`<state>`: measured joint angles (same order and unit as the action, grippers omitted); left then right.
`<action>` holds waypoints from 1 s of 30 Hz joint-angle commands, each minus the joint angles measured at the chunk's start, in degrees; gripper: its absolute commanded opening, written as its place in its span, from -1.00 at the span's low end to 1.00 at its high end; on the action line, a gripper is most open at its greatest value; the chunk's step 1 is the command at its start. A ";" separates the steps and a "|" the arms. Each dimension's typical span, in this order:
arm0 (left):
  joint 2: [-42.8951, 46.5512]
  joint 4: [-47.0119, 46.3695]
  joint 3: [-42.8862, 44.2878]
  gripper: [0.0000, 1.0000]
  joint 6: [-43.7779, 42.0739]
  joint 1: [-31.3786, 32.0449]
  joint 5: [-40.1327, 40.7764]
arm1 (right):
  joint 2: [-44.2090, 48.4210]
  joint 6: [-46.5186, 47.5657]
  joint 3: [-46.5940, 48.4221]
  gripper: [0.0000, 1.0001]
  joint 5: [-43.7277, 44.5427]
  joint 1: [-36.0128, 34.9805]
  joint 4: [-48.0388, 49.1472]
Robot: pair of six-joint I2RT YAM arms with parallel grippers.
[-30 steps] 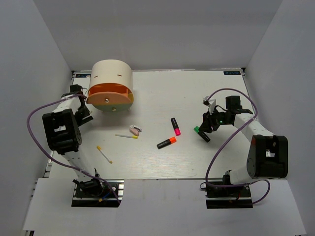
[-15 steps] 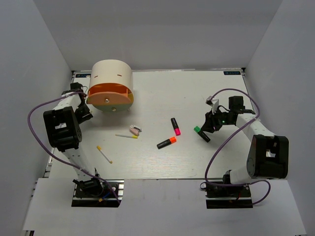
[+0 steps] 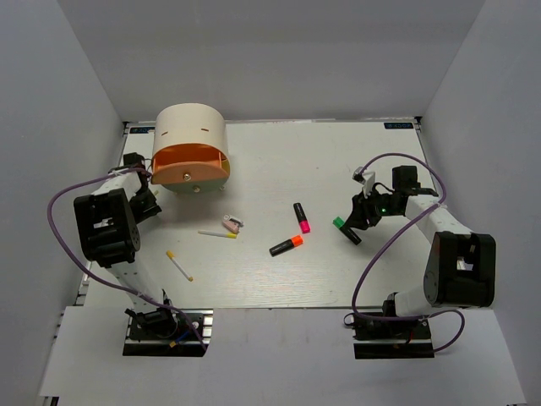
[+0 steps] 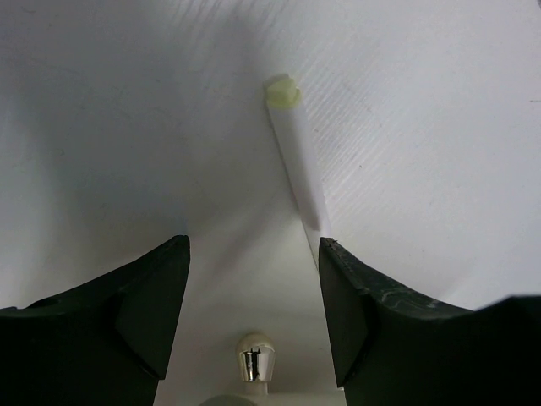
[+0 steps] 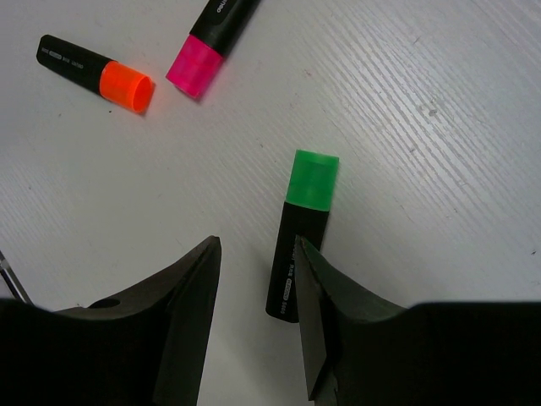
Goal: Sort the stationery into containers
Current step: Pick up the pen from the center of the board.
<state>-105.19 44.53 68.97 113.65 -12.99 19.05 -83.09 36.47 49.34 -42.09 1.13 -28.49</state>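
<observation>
While the right gripper (image 5: 256,245) stands partly open, the green-capped marker (image 5: 303,222) lies on the table below its fingers.

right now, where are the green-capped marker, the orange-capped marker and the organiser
green-capped marker (image 5: 297,222), right wrist view, on the black barrel just below the cap
orange-capped marker (image 5: 84,66), right wrist view, on the black barrel beside the cap
organiser (image 3: 190,127), top external view, on its cream curved wall

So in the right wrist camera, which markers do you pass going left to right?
orange-capped marker → pink-capped marker → green-capped marker
</observation>
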 commanded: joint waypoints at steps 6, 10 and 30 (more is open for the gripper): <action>3.84 -4.89 -3.05 0.44 6.06 0.16 0.91 | -0.14 -0.08 1.11 -0.07 -0.37 0.37 -0.25; 3.32 -4.37 -3.14 0.44 7.82 -0.37 0.90 | -0.23 0.53 1.28 -0.07 -0.01 0.46 -0.78; -0.28 -5.42 0.29 0.49 13.53 -0.37 -1.20 | -1.55 0.97 2.42 -0.07 0.51 0.81 -1.48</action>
<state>-105.06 38.15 67.42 113.86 -13.06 18.00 -84.12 36.60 49.36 -41.21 1.52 -28.71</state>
